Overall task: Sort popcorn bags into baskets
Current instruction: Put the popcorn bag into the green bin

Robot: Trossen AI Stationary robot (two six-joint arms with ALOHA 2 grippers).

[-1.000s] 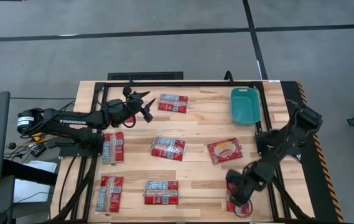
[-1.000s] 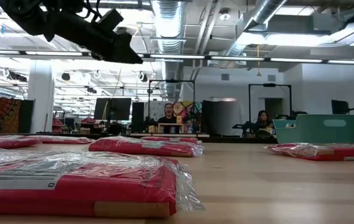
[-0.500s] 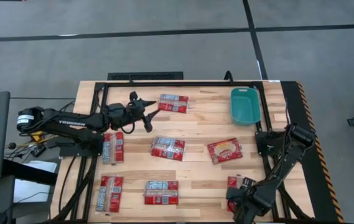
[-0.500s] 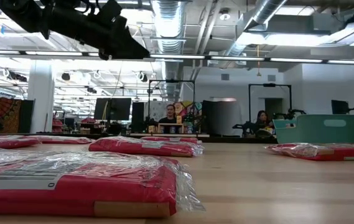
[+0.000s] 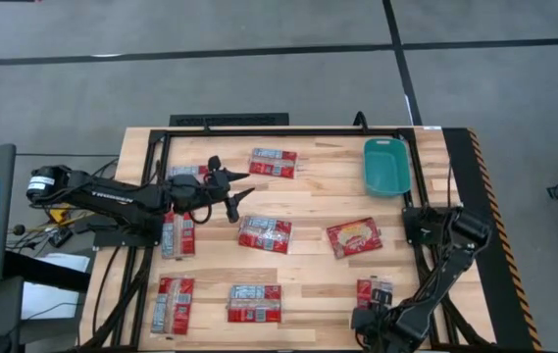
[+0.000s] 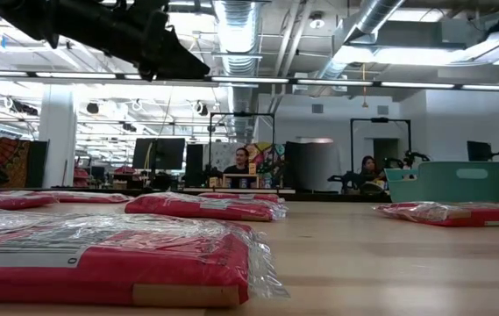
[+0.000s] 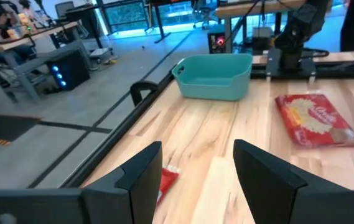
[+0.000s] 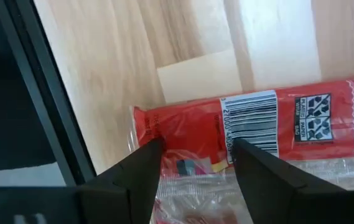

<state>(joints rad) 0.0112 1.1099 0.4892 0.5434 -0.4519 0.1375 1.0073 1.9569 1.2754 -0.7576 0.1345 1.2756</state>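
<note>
Left gripper hovering above the pale wooden slatted table, its fingers spread with nothing between them. Just ahead of it, a flat red plastic popcorn bag with a white label; close below it, another such bag. Well beyond, past a red bag with a yellowish picture, a small teal-green plastic rectangular basket with nothing visible inside. Right gripper low at the table's near right corner, fingers parted and not clamped, straddling the end of a red barcode-labelled bag lying flat under them. Remaining red bags off beside and behind the left gripper.
</note>
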